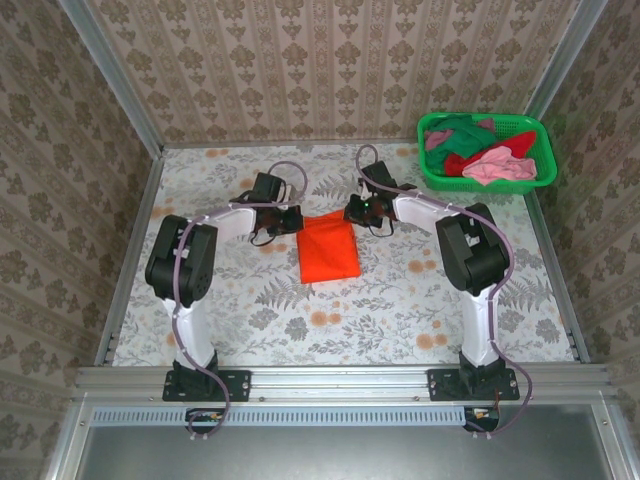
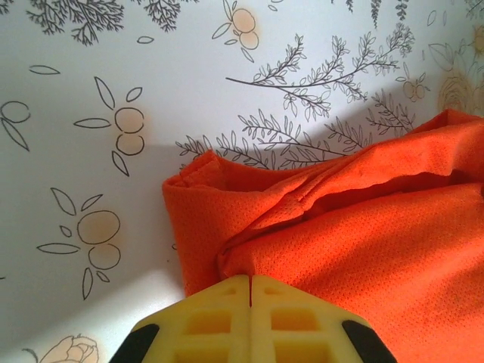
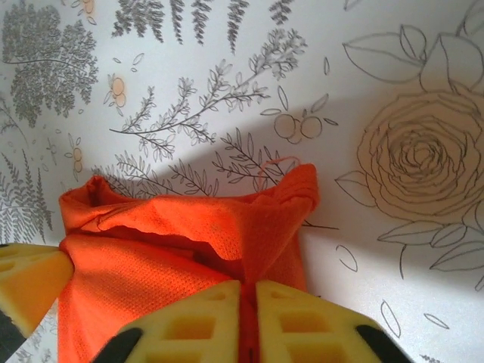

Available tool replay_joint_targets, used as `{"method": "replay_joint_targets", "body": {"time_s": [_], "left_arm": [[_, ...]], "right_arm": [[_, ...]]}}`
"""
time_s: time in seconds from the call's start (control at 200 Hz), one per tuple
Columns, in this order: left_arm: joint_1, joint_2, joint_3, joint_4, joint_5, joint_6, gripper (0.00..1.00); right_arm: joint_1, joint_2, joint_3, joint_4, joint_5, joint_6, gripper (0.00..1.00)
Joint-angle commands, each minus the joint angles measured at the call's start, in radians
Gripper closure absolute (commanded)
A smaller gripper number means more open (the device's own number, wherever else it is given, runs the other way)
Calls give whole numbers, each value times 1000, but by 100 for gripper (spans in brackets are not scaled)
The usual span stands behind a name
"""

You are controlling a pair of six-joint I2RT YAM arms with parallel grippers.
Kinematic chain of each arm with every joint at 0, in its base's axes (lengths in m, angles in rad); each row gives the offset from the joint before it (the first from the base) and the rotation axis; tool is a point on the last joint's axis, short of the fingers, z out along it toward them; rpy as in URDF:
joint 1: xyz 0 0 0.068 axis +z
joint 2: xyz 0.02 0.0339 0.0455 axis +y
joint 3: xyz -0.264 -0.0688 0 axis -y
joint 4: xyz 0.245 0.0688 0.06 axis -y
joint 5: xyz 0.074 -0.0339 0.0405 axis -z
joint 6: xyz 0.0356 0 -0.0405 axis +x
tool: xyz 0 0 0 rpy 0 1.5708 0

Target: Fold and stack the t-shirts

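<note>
A bright orange t-shirt [image 1: 328, 248] lies folded into a nearly square rectangle at the table's middle. My left gripper [image 1: 291, 222] sits at its far left corner. In the left wrist view the yellow fingers [image 2: 250, 281] are closed together, with a pucker of the orange t-shirt [image 2: 363, 227] pinched at their tips. My right gripper [image 1: 356, 212] is at the far right corner. There the right gripper [image 3: 249, 286] is slightly open with a strip of the orange t-shirt [image 3: 189, 234] showing between its pads. The far edge is lifted a little.
A green mesh basket [image 1: 480, 184] stands at the back right, holding a pink shirt [image 1: 500, 165], a red shirt [image 1: 455, 165] and a dark green shirt [image 1: 462, 130]. Patterned walls enclose the floral table [image 1: 250, 310] on three sides.
</note>
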Motion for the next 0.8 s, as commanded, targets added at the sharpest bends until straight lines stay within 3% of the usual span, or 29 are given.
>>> {"method": "replay_joint_targets", "body": {"time_s": [0.0, 0.095, 0.225, 0.495, 0.79], "left_arm": [[11, -66, -12, -12, -29, -4, 100], [14, -105, -35, -15, -32, 3, 100], [17, -128, -48, -24, -29, 12, 100], [23, -92, -45, -62, -25, 20, 100], [25, -56, -41, -72, -12, 32, 100]], "right_arm": [[-3, -53, -13, 7, 3, -19, 66], [-2, -94, -53, 26, 3, -42, 46], [0, -107, -49, 2, 26, -82, 42], [6, 31, 135, -31, 3, -96, 46], [33, 270, 379, -60, -117, -65, 66]]}}
